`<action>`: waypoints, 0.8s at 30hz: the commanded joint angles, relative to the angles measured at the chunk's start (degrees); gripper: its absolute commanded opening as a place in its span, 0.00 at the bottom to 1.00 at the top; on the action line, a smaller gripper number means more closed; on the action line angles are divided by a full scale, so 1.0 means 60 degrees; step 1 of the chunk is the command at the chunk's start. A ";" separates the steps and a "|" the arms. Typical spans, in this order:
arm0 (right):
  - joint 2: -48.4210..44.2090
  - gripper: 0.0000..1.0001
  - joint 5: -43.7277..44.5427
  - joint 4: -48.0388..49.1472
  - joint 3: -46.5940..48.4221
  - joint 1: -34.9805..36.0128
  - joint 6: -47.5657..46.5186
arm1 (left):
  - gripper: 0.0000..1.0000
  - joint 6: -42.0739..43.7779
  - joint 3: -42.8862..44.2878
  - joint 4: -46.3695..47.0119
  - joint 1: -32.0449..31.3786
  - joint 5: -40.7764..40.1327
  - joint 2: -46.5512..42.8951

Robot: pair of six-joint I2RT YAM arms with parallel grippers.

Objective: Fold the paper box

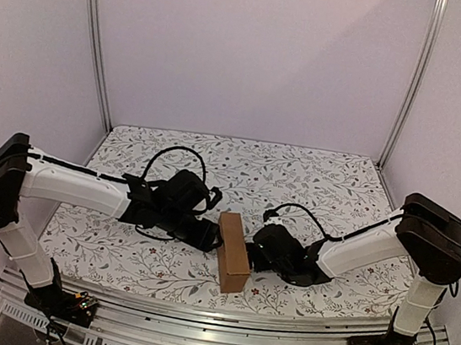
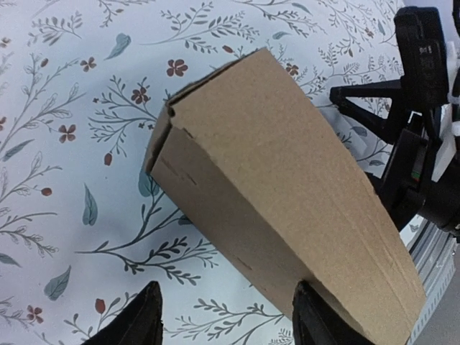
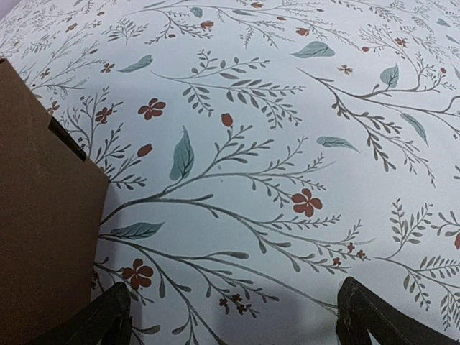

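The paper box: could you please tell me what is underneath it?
The paper box rests on the floral table cover, visible all around it. The patch directly beneath is hidden by the cardboard, so anything there cannot be seen.

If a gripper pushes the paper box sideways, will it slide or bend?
Probably light: the paper box is thin corrugated cardboard, so a push would likely slide it over the tablecloth. Its closed walls look fairly stiff, but the end flap gapes slightly, so a squeeze there might open it.
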 commanded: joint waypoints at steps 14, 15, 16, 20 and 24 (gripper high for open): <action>-0.1107 0.99 0.1522 -0.2794 -0.0753 0.0007 -0.1102 | 0.62 0.0202 0.1704 0.0079 -0.0433 0.0655 0.1070; -0.1178 0.99 0.1606 -0.2898 -0.0803 -0.0003 -0.1117 | 0.62 0.0213 0.1759 0.0069 -0.0448 0.0656 0.1119; -0.1258 0.99 0.1680 -0.2975 -0.0868 -0.0006 -0.1133 | 0.62 0.0215 0.1804 0.0067 -0.0463 0.0654 0.1161; -0.1626 0.99 0.1887 -0.3315 -0.1143 -0.0002 -0.1087 | 0.62 0.0215 0.1948 0.0059 -0.0495 0.0696 0.1328; -0.1884 0.99 0.1997 -0.3745 -0.1337 -0.0001 -0.0859 | 0.62 0.0223 0.2055 0.0053 -0.0545 0.0713 0.1421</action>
